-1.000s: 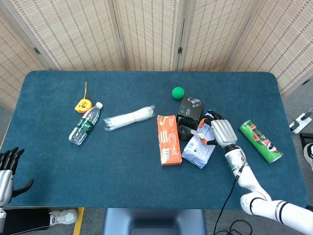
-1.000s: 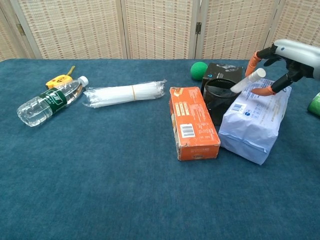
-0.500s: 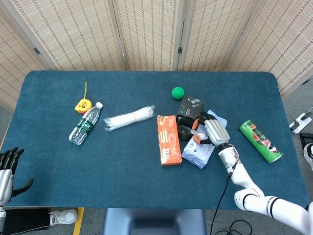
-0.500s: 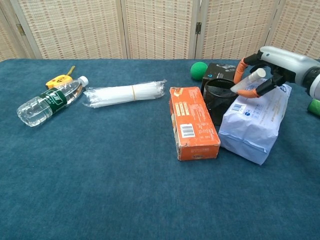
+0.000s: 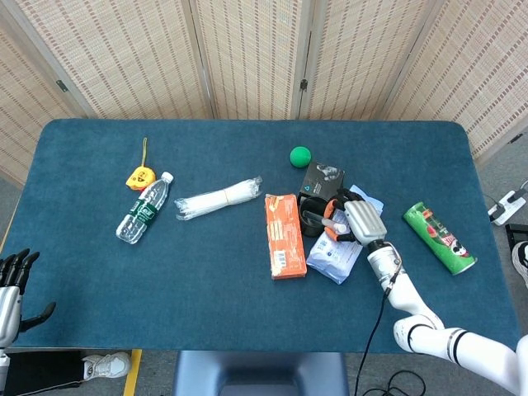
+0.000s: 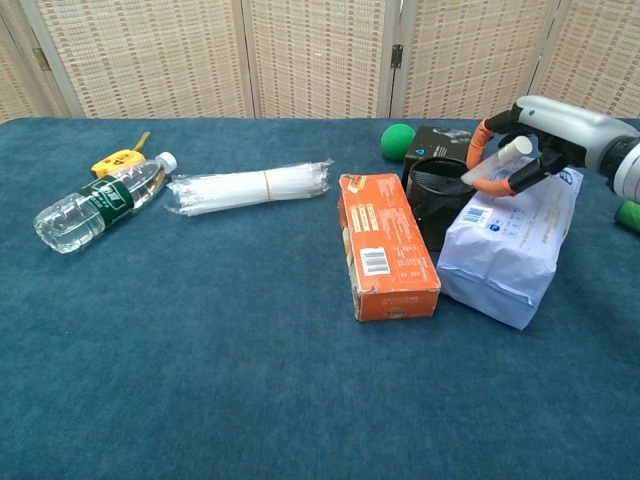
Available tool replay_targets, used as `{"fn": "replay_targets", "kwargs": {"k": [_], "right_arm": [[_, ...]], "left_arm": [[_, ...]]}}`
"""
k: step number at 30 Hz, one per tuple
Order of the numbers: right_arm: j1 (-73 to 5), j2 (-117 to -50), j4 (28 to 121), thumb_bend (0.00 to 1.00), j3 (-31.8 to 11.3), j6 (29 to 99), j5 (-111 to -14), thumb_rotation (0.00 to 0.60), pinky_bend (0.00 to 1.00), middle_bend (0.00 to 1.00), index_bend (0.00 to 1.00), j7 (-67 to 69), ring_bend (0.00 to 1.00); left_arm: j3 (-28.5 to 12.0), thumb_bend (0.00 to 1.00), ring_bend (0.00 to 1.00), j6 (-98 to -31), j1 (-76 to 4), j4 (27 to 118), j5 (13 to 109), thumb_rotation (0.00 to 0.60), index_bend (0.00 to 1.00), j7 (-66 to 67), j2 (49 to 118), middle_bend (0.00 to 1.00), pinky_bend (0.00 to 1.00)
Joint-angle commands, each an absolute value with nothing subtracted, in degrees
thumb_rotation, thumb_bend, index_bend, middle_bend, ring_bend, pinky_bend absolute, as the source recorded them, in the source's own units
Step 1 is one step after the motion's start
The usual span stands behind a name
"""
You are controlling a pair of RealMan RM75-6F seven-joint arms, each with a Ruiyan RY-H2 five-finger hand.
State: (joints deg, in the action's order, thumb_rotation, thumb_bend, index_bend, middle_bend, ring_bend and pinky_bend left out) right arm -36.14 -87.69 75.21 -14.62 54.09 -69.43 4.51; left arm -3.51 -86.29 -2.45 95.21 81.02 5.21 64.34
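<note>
My right hand (image 5: 356,219) (image 6: 548,128) pinches a white tube (image 6: 497,160) (image 5: 335,224) between orange-tipped fingers. The tube slants down, its lower end inside a black cup (image 6: 438,197) (image 5: 313,221). The cup stands between an orange box (image 5: 285,235) (image 6: 386,245) and a blue-white pouch (image 5: 333,256) (image 6: 510,240), with a black box (image 5: 322,181) (image 6: 445,143) behind it. My left hand (image 5: 11,285) hangs off the table's near left corner, fingers apart, holding nothing.
A green ball (image 5: 300,155) (image 6: 398,141) lies behind the black box. A green can (image 5: 439,238) lies at the right. A water bottle (image 5: 143,208) (image 6: 95,203), a yellow tape measure (image 5: 139,176) (image 6: 115,160) and a bundle of white straws (image 5: 218,198) (image 6: 250,187) lie at the left.
My right hand has moved slightly left around the white tube, its lower end still inside the black cup. In the last half second it has hardly shifted. The left hand is still.
</note>
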Motion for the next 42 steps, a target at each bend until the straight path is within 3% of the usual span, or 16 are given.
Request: {"fn": "replay_targets", "kwargs": {"k": [1,14,23,27,32,42], "right_arm": [[-36.25,-87.82,74.93,0.29,-14.57,54.07,-69.20,0.600,0.17,0.33,0.50,4.33,0.12],[-36.15,-85.66,77.84,0.39,-15.85,56.43,-70.28,0.600,0.18,0.42,0.66,6.43,0.20],[-35.20,-75.55,88.92,0.44,-18.52,56.27,-70.66,0.600,0.20,0.48,0.70,10.61,0.27],[-35.42,-69.24,92.98,0.44,-18.57,54.87,-70.25,0.600,0.22,0.50,0.70,6.29,0.29],[-35.64,-66.21,95.46,0.43,-18.36,56.04,-68.08,0.600,0.22,0.50,0.70,-1.12,0.30],[-34.62,-61.89,100.81,0.44,-21.29,49.52,-64.79,0.600,0.23,0.50,0.70,16.81,0.30]], "left_arm": [[-3.49,0.26,0.07,-86.25,-2.48,95.17,81.05,0.600,0.13,5.24,64.37,0.10,0.07],[-3.68,0.26,0.07,-86.31,-2.45,95.13,80.92,0.600,0.13,4.97,64.30,0.10,0.07],[-3.70,0.26,0.06,-86.27,-2.53,95.40,81.14,0.600,0.13,4.84,64.00,0.10,0.07],[-3.72,0.26,0.07,-86.17,-2.67,95.62,81.31,0.600,0.13,4.97,63.93,0.10,0.07],[-3.71,0.26,0.07,-86.10,-2.81,95.91,81.47,0.600,0.13,5.25,63.96,0.10,0.07],[-3.71,0.26,0.07,-86.36,-2.74,96.13,81.65,0.600,0.13,5.20,63.75,0.10,0.07]]}}
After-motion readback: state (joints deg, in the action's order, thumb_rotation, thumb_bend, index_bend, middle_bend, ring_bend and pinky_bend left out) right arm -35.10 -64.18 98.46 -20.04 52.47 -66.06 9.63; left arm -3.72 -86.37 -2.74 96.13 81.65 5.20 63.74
